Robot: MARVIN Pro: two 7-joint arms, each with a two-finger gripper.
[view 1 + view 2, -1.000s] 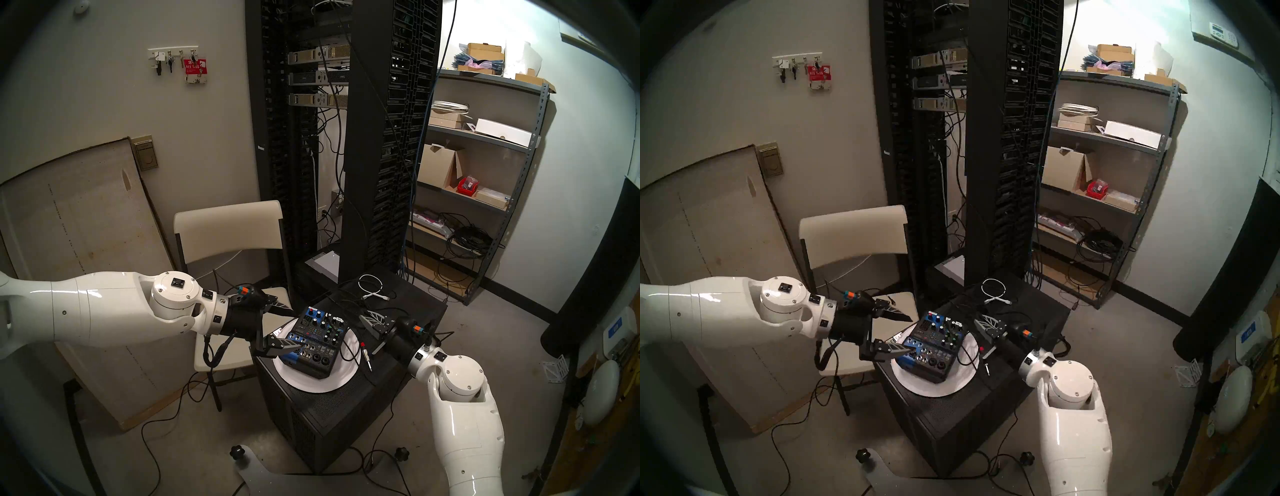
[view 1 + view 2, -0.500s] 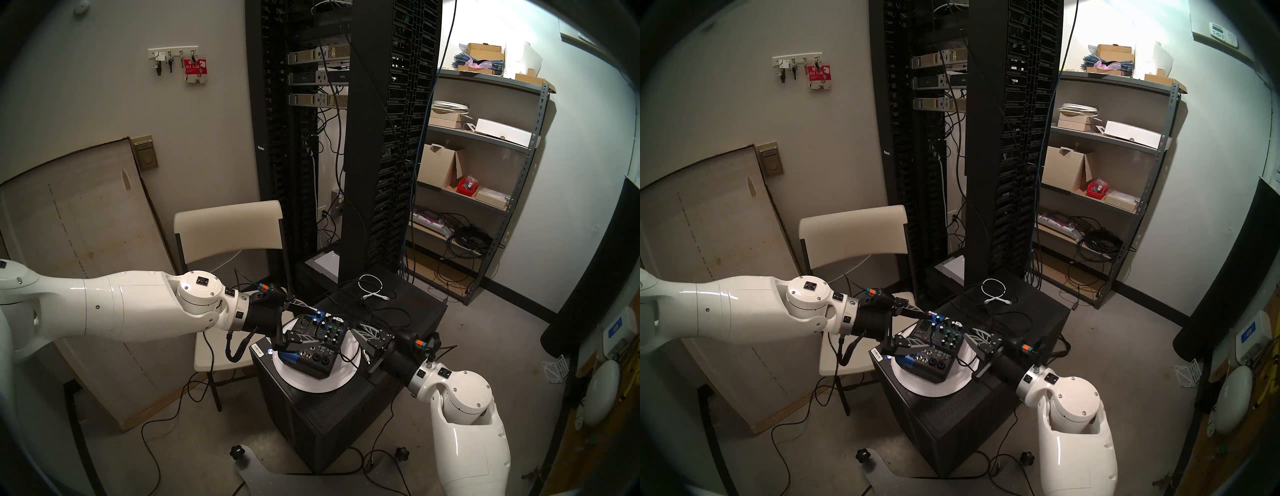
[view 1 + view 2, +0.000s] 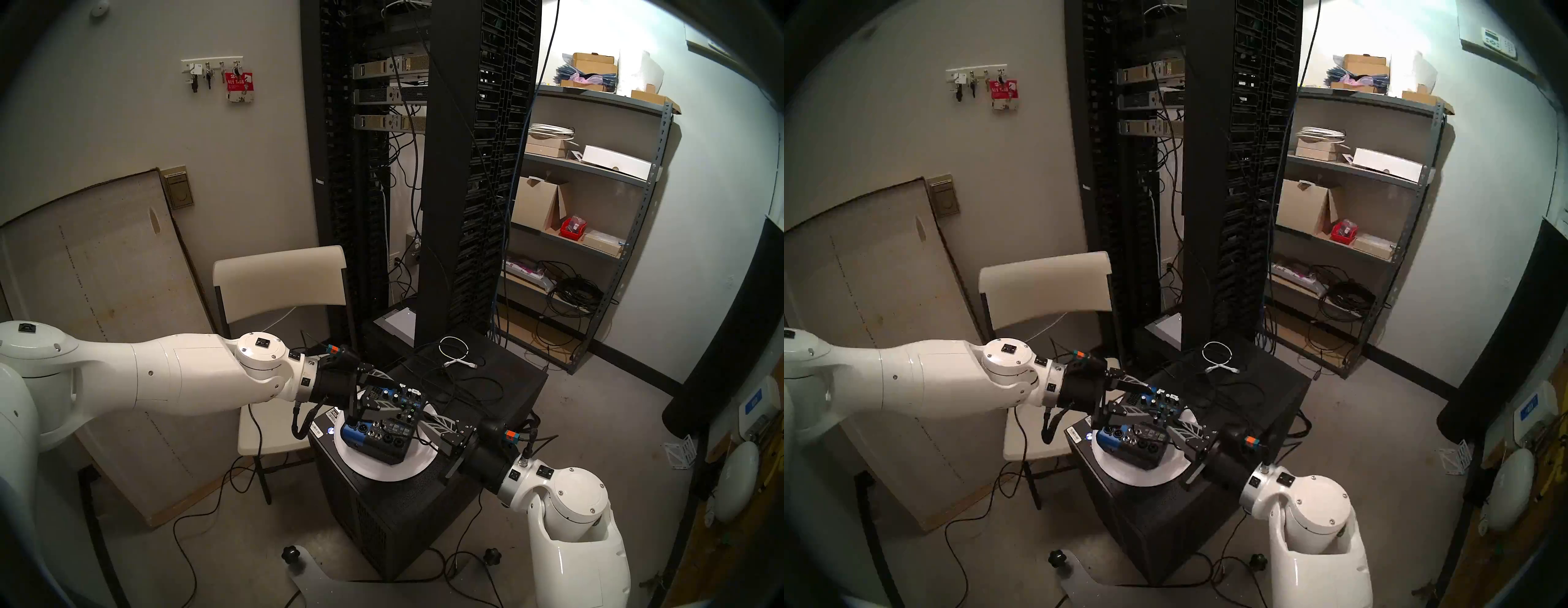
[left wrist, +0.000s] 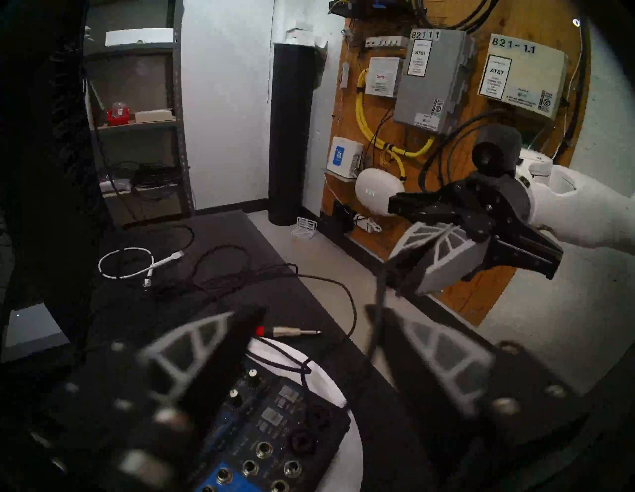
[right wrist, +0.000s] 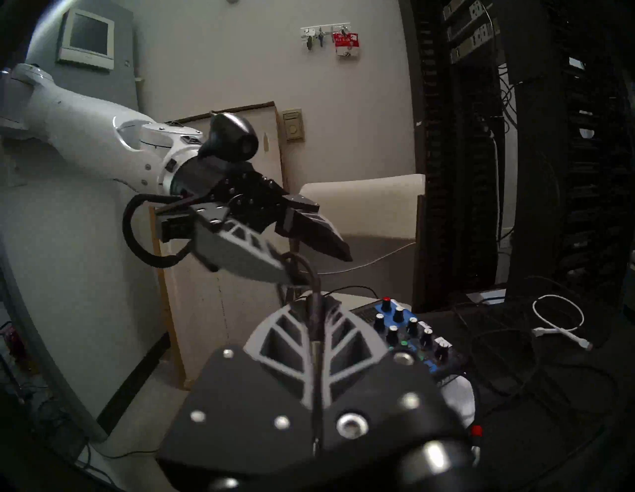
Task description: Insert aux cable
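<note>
Your right gripper (image 5: 314, 309) pinches the thin black aux cable (image 5: 314, 323) beside the knobbed mixer (image 3: 384, 429) on the round white plate (image 3: 418, 465); left gripper (image 3: 382, 397) gapes wide above it.

Left tool (image 3: 384, 392) spread (right tool (image 3: 428, 426) clamped).

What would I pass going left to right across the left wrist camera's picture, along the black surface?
white coiled cable → plug with a red ring → right gripper, shut on the aux cable
</note>
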